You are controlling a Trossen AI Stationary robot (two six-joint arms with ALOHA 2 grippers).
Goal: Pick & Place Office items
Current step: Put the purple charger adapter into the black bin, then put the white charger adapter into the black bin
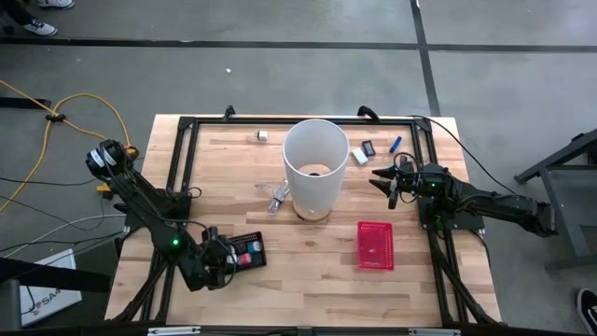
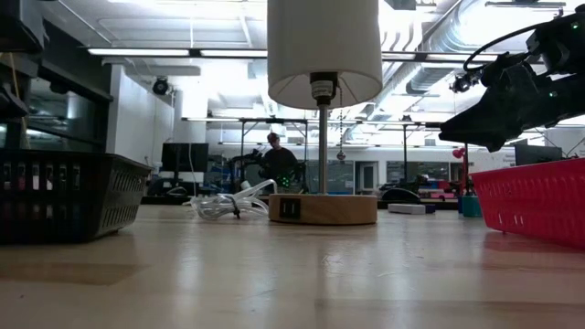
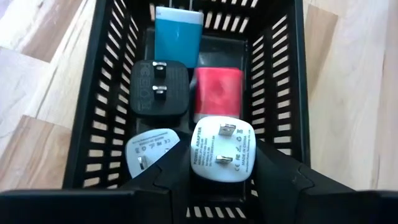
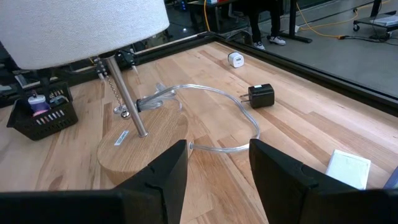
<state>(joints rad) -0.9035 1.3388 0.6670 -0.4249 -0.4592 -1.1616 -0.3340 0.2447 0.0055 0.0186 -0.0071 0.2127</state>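
Note:
My left gripper is at the table's near left, over a black mesh basket, shut on a white plug adapter. In the basket lie a teal adapter, a black one, a red one and another white one. My right gripper waits open at the table's right, beside the lamp, with nothing between its fingers. At the far edge lie a white block, a black piece, a blue stick and a small white piece. My left gripper pinches the white adapter by two opposite sides between its two fingers. The fingers slant down from the left side. The adapter's pronged face is turned up toward the wrist camera, and it sits over the basket's left end, beside the other white adapter.
A lamp with a tall white shade stands mid-table on a round wooden base, its clear cable and black plug lying beside it. A red mesh basket sits at the near right. A black frame borders the table.

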